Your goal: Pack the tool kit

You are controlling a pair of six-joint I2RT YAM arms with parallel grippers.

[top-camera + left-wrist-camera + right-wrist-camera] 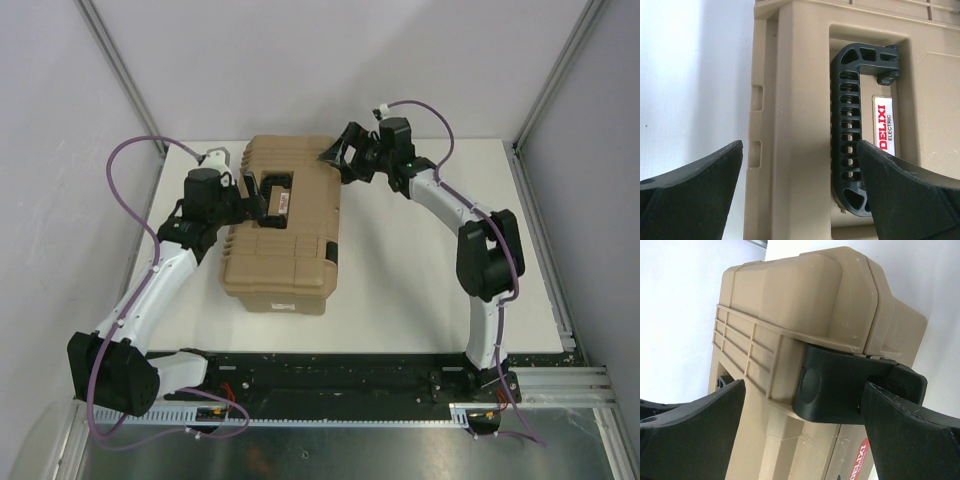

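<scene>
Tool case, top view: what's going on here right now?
The tan tool case sits on the table with its lid down and the black handle folded flat. Both arms are at it, and neither is gripping. The left gripper is open above the lid, by the handle. The right gripper is open at the case's far right end, facing a black latch. No loose tools are in view.

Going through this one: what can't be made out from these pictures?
- Contents: hidden by the closed tool kit case in every view.
- Lower end of the handle: left wrist view, behind a left gripper finger.
- Whether the latch is fastened: right wrist view, partly behind a right gripper finger.
- Text on the label: top view, too small.
</scene>
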